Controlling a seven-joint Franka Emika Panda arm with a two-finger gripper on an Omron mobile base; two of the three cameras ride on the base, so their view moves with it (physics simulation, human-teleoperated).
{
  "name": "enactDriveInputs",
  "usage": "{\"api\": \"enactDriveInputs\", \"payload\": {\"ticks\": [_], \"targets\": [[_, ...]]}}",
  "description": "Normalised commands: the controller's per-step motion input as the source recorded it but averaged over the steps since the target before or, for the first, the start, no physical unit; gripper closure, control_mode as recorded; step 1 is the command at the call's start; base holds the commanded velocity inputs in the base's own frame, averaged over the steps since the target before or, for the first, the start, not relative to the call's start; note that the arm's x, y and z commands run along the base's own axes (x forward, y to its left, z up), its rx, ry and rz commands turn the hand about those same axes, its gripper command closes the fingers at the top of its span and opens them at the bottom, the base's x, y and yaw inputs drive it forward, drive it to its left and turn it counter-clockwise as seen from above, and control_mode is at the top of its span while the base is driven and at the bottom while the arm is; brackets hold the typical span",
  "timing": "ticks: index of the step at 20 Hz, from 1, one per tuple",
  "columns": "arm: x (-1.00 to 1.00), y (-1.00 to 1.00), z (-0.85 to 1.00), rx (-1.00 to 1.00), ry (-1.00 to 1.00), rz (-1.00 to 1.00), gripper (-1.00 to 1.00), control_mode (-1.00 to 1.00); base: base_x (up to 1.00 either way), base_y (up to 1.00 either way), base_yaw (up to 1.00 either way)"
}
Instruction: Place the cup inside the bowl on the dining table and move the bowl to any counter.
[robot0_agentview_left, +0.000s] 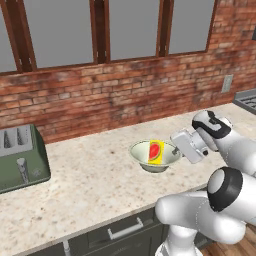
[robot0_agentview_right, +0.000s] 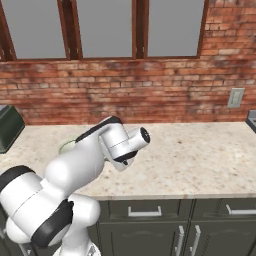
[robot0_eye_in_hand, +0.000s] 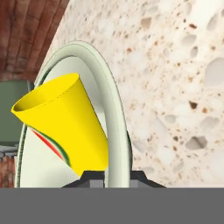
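The cup (robot0_agentview_left: 156, 152) sits inside the bowl (robot0_agentview_left: 141, 154), resting on the worktop (robot0_agentview_left: 90, 185) by the brick wall. The bowl's rim at 3 o'clock is pinched narrowly by the end effector (robot0_eye_in_hand: 117, 174). Release should be vertical, without tipping.

Table (robot0_agentview_left: 100, 185) under tool: speckled beige stone, polished look. Bowl (robot0_agentview_left: 142, 155) at tool tip: smooth glazed-looking ceramic, pale green-white, cream rim. Cup (robot0_agentview_left: 156, 152) inside it: smooth matt yellow, plastic-like, red patch. Wall (robot0_agentview_left: 125, 95) beyond tool: rough red brick. Toaster (robot0_agentview_left: 20, 157) far side of bowl from tool: green, satin finish. Drawer handle (robot0_agentview_left: 125, 230) below table edge: brushed metal.
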Motion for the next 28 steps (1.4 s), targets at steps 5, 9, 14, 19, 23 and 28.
{"api": "enactDriveInputs", "payload": {"ticks": [5,9,14,19,23,28], "targets": [[0.03,0.07,-0.04,0.0,-0.04,0.0,1.0,-1.0,0.0,0.0,0.0],[0.0,0.13,-0.01,0.0,-0.11,0.0,1.0,-1.0,0.0,0.0,0.0],[0.0,0.14,-0.11,0.0,-0.07,0.0,1.0,-1.0,0.0,0.0,0.0],[0.07,0.12,-0.2,0.0,0.0,0.0,1.0,-1.0,0.0,0.0,0.0],[0.21,0.08,-0.29,-0.01,0.0,0.0,1.0,-1.0,0.0,0.0,0.0],[0.17,0.05,-0.23,0.0,0.0,0.0,1.0,-1.0,0.0,0.0,0.0]]}}
